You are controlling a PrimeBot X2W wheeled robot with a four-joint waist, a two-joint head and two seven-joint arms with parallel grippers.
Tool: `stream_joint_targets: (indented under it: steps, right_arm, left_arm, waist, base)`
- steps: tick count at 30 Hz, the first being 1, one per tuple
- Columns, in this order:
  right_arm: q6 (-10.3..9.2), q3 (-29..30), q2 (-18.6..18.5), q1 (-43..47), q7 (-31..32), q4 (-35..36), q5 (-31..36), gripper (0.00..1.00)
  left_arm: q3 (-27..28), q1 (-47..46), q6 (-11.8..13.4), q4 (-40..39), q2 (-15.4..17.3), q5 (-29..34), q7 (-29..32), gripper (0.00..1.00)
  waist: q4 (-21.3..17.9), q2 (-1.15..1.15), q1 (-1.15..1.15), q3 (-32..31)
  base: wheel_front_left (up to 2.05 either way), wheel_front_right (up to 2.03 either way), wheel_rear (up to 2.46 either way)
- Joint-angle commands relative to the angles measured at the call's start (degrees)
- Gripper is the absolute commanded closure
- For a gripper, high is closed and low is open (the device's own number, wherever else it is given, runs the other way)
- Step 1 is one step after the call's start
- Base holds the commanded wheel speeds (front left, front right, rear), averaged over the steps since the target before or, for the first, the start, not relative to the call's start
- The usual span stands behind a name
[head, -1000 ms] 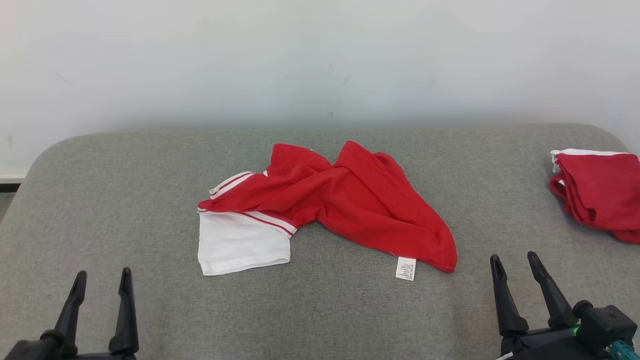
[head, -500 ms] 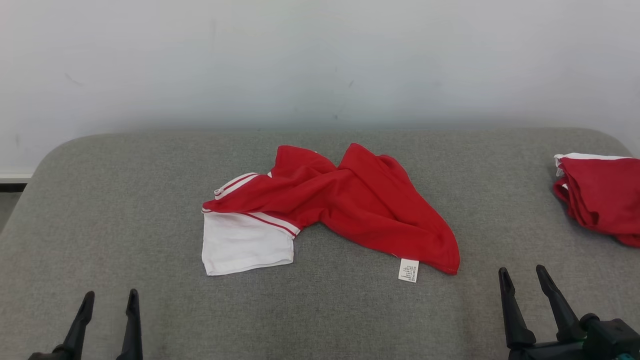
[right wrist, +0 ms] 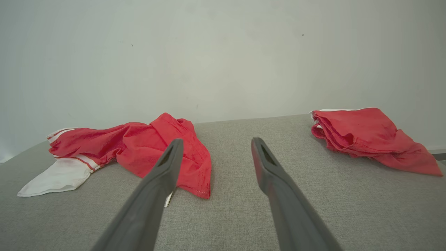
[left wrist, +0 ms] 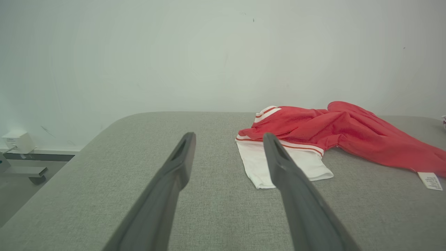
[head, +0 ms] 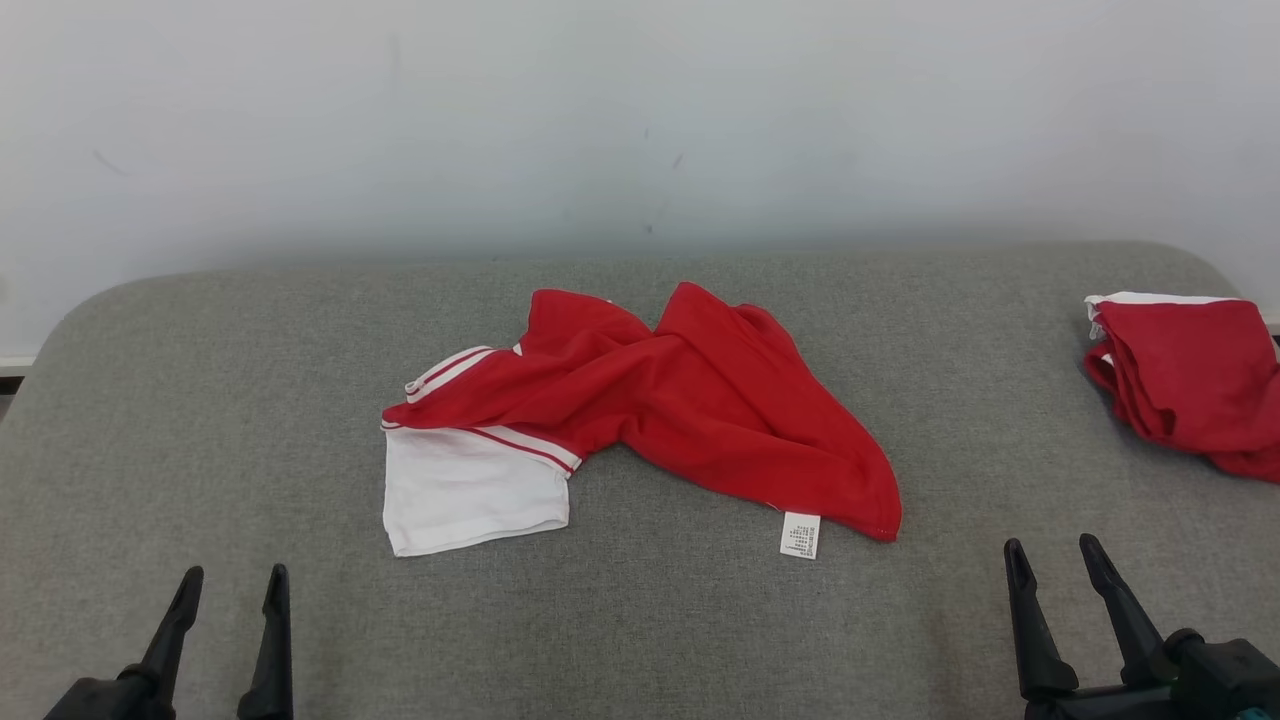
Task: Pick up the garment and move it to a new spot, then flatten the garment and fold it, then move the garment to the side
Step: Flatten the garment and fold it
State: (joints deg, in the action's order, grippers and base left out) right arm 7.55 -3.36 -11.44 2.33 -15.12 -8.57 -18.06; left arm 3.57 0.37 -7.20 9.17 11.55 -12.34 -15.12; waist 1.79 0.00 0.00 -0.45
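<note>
A crumpled red garment (head: 690,400) with a white sleeve and striped trim lies in the middle of the grey padded table (head: 200,400). Its white care label sticks out at the near right hem. The left wrist view has the garment (left wrist: 334,139) to the right of the fingers, and the right wrist view has the garment (right wrist: 139,150) to their left. My left gripper (head: 232,585) stands open near the front left edge, well short of the cloth. My right gripper (head: 1052,555) stands open at the front right, empty, also apart from the cloth.
A second red garment (head: 1190,385), roughly folded, sits at the table's far right edge, also in the right wrist view as a folded pile (right wrist: 366,136). A pale wall rises behind the table. A small white box (left wrist: 19,141) sits by the wall at the left.
The head camera has shifted slightly, so the whole scene slid a little. Both grippers sit lower in the picture than a second ago. The garment lies unchanged.
</note>
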Motion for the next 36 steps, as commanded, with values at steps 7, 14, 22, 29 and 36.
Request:
stream_joint_targets:
  steps: [7,14,22,29,36]
  right_arm:
    - [-0.15,-0.3,-1.0,-1.7,0.0,-1.2,-0.8,0.0]
    - [-0.15,-5.3,-4.1,-8.2,0.1,-7.3,-2.4,0.0]
    - [-0.15,-13.1,-6.1,-17.9,0.0,-18.1,-4.8,0.0]
    - [-0.15,-18.3,-5.3,-23.3,-0.1,-25.4,-6.5,0.0]
    - [-0.15,-21.6,-4.7,-27.3,-0.1,-29.0,-7.7,0.0]
  left_arm:
    - [-1.3,-2.5,-0.2,3.3,0.1,-1.7,0.0,0.0]
    - [-6.5,-9.9,-0.2,11.0,0.4,-4.6,0.0,0.0]
    - [-13.8,-20.2,-0.2,24.2,1.1,-8.1,0.0,0.0]
    - [-17.1,-25.9,-0.2,32.2,1.4,-11.0,-0.1,0.0]
    - [-19.4,-29.6,-0.2,37.6,0.9,-12.4,0.0,0.0]
  waist:
    - [-0.3,0.0,0.0,1.3]
    - [-0.4,0.0,0.0,5.3]
    - [-0.6,0.0,0.0,10.3]
    - [-1.0,0.0,0.0,12.3]
    - [-0.7,0.0,0.0,13.6]
  base:
    - [0.0,0.0,0.0]
    - [0.0,0.0,0.0]
    - [0.0,0.0,0.0]
    - [0.0,0.0,0.0]
    - [0.0,0.0,0.0]
